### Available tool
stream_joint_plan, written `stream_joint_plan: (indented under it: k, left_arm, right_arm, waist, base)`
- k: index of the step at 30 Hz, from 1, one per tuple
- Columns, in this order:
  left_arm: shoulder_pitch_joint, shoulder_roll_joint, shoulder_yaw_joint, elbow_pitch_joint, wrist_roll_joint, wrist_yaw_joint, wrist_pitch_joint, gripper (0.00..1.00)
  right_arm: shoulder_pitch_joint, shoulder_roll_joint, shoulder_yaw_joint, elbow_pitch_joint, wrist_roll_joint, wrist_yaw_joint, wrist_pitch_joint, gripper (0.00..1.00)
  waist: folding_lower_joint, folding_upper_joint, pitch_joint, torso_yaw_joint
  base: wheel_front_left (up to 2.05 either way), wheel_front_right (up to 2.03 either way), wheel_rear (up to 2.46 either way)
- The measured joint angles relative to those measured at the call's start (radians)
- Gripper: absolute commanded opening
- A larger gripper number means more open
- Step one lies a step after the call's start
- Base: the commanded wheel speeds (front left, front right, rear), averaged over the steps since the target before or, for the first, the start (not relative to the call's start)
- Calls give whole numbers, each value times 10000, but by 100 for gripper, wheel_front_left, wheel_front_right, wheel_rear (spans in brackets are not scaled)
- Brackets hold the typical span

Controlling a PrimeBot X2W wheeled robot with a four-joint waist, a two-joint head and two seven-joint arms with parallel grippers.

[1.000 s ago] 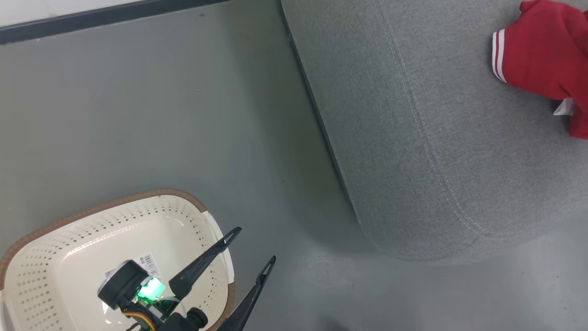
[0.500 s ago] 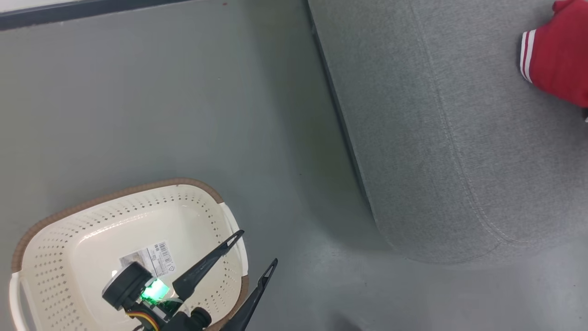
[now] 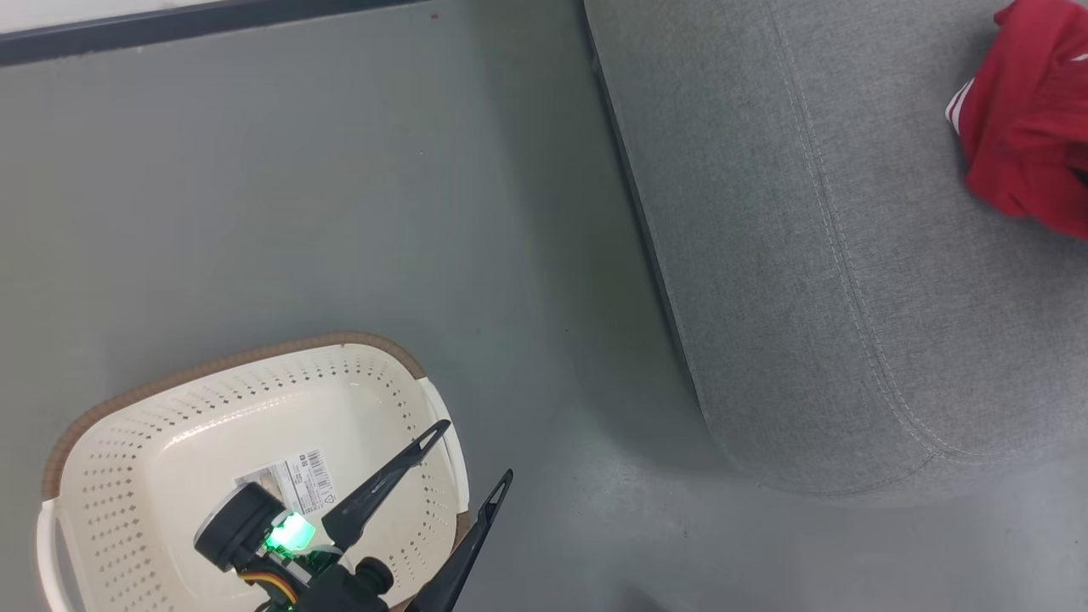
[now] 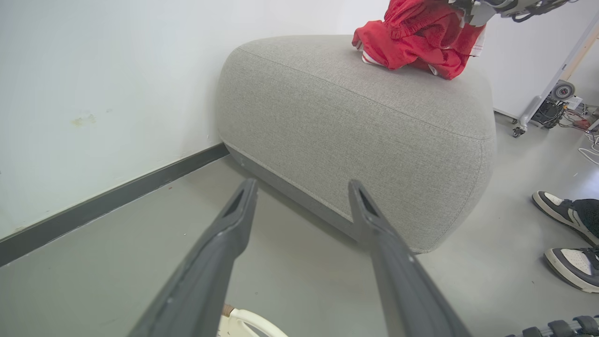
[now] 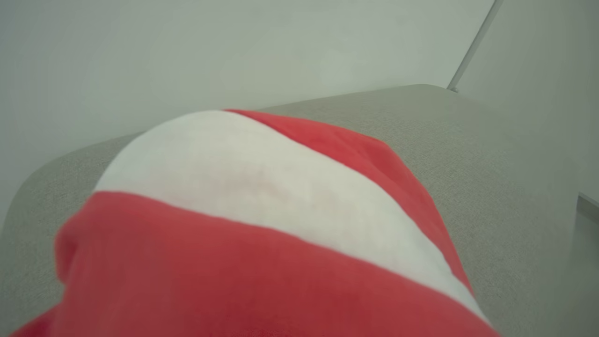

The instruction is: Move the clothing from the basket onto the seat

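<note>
1. A white paper sticker (image 3: 299, 481) lies flat on the inside bottom of the basket (image 3: 170, 408), seen from the head view
2. Near the sticker's upper right end is a black barcode (image 3: 311, 464); its bars show as a dark striped block, but any digits beside it are too small to read
3. The rest of the sticker carries several short lines of fine grey print, too small and blurred to make out any word, brand or number

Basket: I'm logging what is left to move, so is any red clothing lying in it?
No, the basket shows a bare cream floor with a paper label, while the red clothing lies on the sofa.
</note>
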Motion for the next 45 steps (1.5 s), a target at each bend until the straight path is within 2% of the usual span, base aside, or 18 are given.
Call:
stream_joint_plan:
  k: [14, 19, 25, 31, 39, 45]
  left_arm:
    - [20, -351, 2, 272, -75, 8, 0, 100]
    - [84, -704, 155, 301, -587, 67, 0, 100]
    - [94, -972, 155, 355, -629, 90, 0, 100]
    - [97, -1277, 100, 493, -631, 90, 0, 100]
    - [108, -1534, 257, 686, -696, 88, 0, 100]
    - [311, -1776, 343, 828, -922, 88, 0, 100]
  right_arm:
    - [616, 161, 777, 384, -589, 184, 443, 100]
    - [887, 230, 1028, 109, -704, 267, 433, 100]
    - [1118, 201, 1327, -151, -851, 355, 846, 100]
    - [1341, -25, 1501, -675, -1099, 401, 1254, 100]
    - [2295, -33, 1841, -1360, -1122, 464, 2360, 100]
    - [3042, -25, 1998, -2497, -1116, 525, 3141, 100]
  waist:
    - [-1, -1, -510, -126]
    - [-1, -1, -754, -222]
    - [-1, 0, -1033, -353]
    - [-1, -1, -1289, -405]
    - [-1, -1, -1707, -446]
    - [-1, -1, -2106, -539]
  base:
    - [0, 0, 0]
    - [0, 0, 0]
    - [0, 0, 0]
    - [0, 0, 0]
    - [0, 0, 0]
    - [0, 0, 0]
